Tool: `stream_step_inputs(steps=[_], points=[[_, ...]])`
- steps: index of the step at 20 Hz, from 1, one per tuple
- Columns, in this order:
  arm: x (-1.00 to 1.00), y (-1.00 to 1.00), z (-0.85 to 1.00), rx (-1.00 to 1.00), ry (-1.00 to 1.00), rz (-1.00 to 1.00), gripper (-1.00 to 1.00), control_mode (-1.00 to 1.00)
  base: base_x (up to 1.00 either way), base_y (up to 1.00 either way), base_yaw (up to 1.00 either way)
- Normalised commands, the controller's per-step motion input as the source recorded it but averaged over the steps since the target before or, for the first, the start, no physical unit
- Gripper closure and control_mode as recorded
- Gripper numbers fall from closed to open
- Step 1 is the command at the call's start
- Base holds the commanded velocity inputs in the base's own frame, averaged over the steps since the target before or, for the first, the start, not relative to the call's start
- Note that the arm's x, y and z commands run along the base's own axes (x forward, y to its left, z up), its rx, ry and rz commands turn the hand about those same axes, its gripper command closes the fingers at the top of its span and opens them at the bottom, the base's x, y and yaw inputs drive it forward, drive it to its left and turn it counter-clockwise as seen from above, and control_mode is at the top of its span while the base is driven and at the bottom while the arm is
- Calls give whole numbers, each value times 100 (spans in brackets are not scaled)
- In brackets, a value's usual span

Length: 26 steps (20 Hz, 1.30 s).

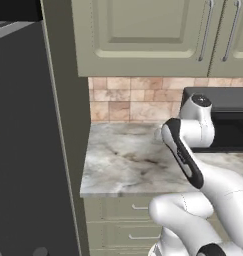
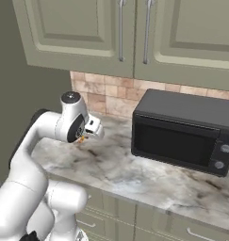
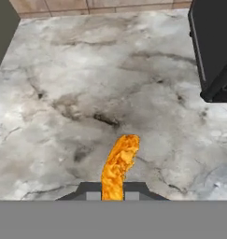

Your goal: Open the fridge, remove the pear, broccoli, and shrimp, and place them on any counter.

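Note:
My gripper (image 3: 112, 191) is shut on the shrimp (image 3: 118, 163), a long orange morsel that sticks out from between the two dark finger tips. It hangs over the marbled counter (image 3: 63, 70), apart from the stone. In the right base view the gripper (image 2: 85, 136) points down over the counter's left part (image 2: 134, 174), with a speck of orange shrimp (image 2: 81, 139) under it. The fridge (image 1: 23, 150) is the dark grey mass on the left of the left base view. The pear and the broccoli are out of view.
A black microwave (image 2: 182, 132) stands on the counter to the right of the gripper, its corner near the hand (image 3: 213, 46). A tiled backsplash (image 1: 128, 102) runs along the rear, with sage wall cabinets (image 2: 134, 28) above. A tall olive panel (image 1: 68, 125) borders the counter's left end.

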Motion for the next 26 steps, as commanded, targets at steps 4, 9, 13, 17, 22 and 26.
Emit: stream_step_inputs(steps=[4, 9, 13, 17, 22, 26], points=[[76, -5, -100, 0, 1, 0, 100, -100, 0, 0, 0], [57, -10, -96, 0, 1, 0, 100, -100, 0, 0, 0], [52, -10, -69, -3, 0, 0, 100, -100, 0, 0, 0], [40, 0, -26, -6, 0, 0, -100, -100, 0, 0, 0], [50, 0, -4, -5, 0, 0, -100, -100, 0, 0, 0], [31, 0, 8, 0, -3, 0, -100, -100, 0, 0, 0]])
